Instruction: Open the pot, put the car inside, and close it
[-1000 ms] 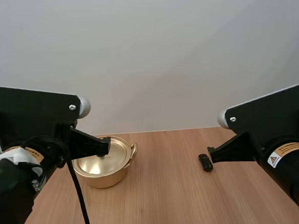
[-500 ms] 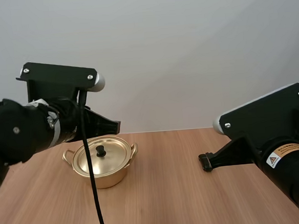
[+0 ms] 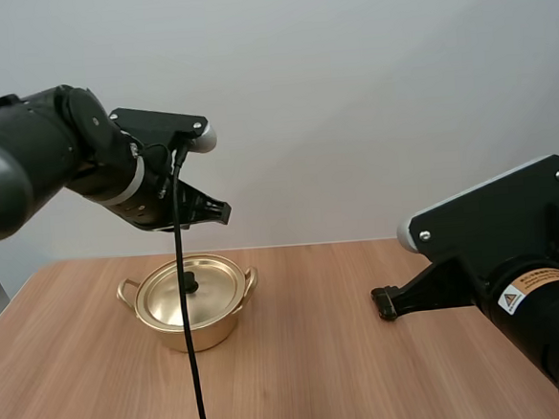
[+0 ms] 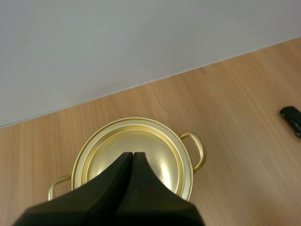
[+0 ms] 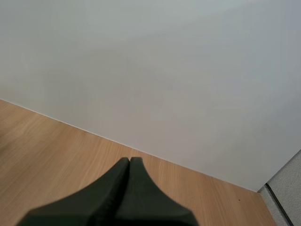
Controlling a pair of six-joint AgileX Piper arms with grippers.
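Note:
A golden pot (image 3: 200, 332) with two side handles stands on the table's left half, its lid (image 3: 213, 293) on and the black knob (image 3: 190, 278) upright. My left gripper (image 3: 224, 211) hangs shut above the pot, holding nothing. In the left wrist view its fingers (image 4: 132, 156) lie together as one wedge over the lid (image 4: 157, 150). A small black car (image 4: 292, 119) lies on the wood to the pot's right. My right gripper (image 3: 378, 298) is shut and empty; in the high view its tip overlaps the car. Its wrist view has the wedge (image 5: 129, 161) over bare wood.
The wooden table (image 3: 310, 370) ends at a plain grey wall behind the pot. Bare wood lies between the pot and the car and along the front. The right arm's bulky body (image 3: 522, 250) fills the right foreground.
My left arm has moved forward and slightly down to well above the pot. My right gripper edged slightly left, so that its tip overlaps the car.

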